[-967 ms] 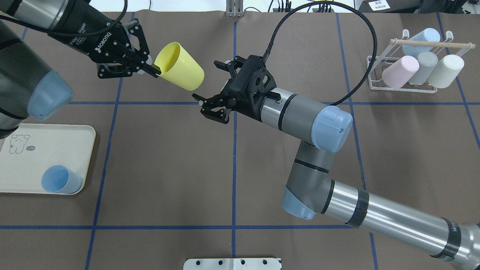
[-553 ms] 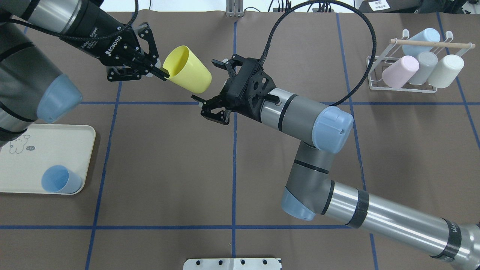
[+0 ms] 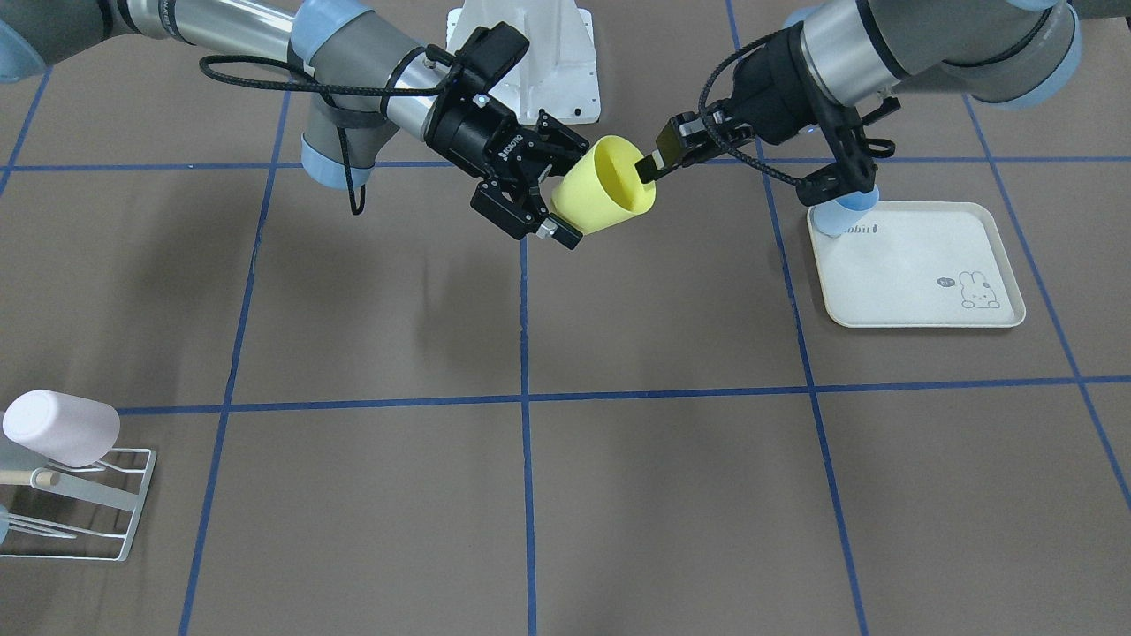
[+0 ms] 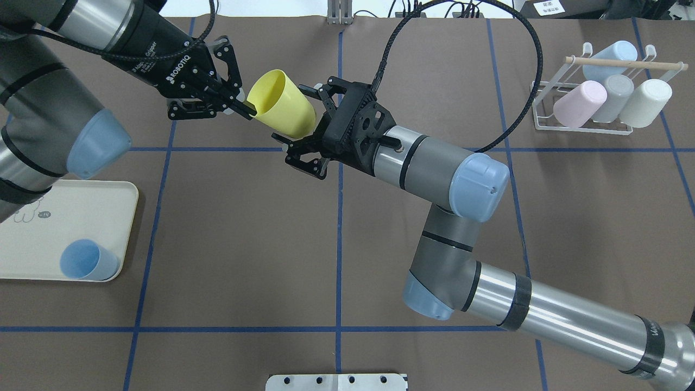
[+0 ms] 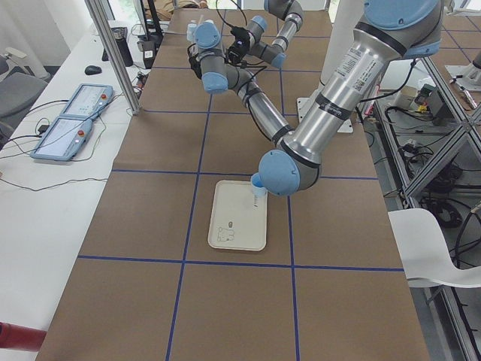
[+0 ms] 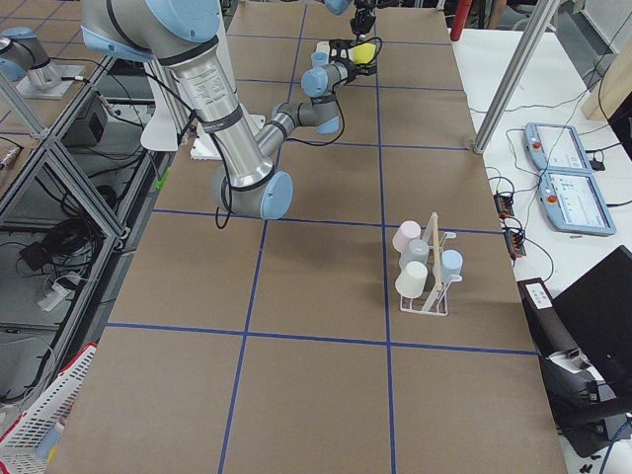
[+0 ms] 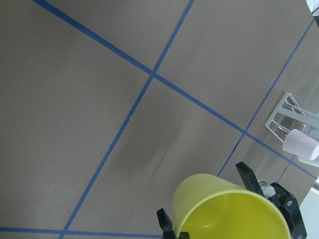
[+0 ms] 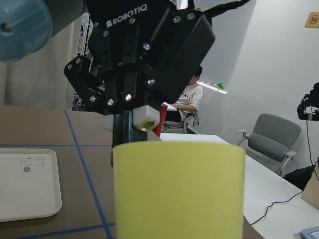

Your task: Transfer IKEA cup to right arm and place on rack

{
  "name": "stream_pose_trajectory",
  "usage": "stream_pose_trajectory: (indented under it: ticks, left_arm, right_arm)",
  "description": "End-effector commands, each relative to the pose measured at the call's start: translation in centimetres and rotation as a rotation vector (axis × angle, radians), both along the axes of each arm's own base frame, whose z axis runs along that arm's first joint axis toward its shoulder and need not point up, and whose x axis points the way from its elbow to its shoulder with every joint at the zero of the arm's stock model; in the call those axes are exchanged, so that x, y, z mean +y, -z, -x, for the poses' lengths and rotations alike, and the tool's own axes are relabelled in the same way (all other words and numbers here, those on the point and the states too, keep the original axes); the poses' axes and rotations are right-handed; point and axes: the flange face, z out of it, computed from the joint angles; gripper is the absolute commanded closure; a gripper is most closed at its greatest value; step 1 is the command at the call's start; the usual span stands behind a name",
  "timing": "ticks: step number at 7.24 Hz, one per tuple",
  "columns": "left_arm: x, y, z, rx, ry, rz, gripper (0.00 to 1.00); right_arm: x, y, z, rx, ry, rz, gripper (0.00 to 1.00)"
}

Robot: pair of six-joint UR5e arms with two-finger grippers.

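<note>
A yellow IKEA cup (image 4: pixel 282 103) (image 3: pixel 605 185) hangs in the air on its side over the table's far middle. My left gripper (image 4: pixel 247 107) (image 3: pixel 649 166) is shut on its rim, one finger inside the mouth. My right arm's gripper (image 4: pixel 302 123) (image 3: pixel 565 187) stands open, its fingers either side of the cup's closed end with a gap showing. The right wrist view shows the cup (image 8: pixel 179 189) at its lower middle, with the left gripper behind it. The white wire rack (image 4: pixel 583 128) (image 3: pixel 106 508) stands at the far right.
The rack holds a pink cup (image 4: pixel 580 103), a grey cup (image 4: pixel 612 98), a white cup (image 4: pixel 646 103) and a pale blue cup (image 4: pixel 611 56). A cream rabbit-printed tray (image 4: pixel 65 228) at the near left carries a blue cup (image 4: pixel 87 259). A black cable (image 4: pixel 521 32) loops above the right wrist.
My left arm has carried the yellow cup to the right, so its closed end now sits between the right gripper's open fingers. The right gripper has barely shifted.
</note>
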Motion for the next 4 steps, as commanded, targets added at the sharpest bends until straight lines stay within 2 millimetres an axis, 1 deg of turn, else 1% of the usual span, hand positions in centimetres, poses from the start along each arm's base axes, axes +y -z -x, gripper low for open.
stream_pose_trajectory:
  ticks: [1, 2, 3, 4]
  left_arm:
    - [-0.01, 0.32, -0.09, 0.003, -0.001, -0.004, 1.0]
    - [-0.06, 0.27, -0.12, 0.002, -0.001, -0.003, 1.0]
    - [-0.15, 0.16, -0.18, 0.0, -0.001, 0.0, 1.0]
    - [-0.14, 0.26, -0.18, 0.002, -0.001, -0.003, 1.0]
  right_arm:
    - [0.75, 0.27, 0.43, -0.002, -0.052, -0.002, 0.22]
    - [1.05, 0.19, 0.63, -0.004, -0.082, 0.007, 0.25]
    - [1.11, 0.24, 0.61, -0.004, -0.088, 0.005, 0.33]
    - [1.23, 0.36, 0.47, 0.001, -0.097, -0.006, 0.46]
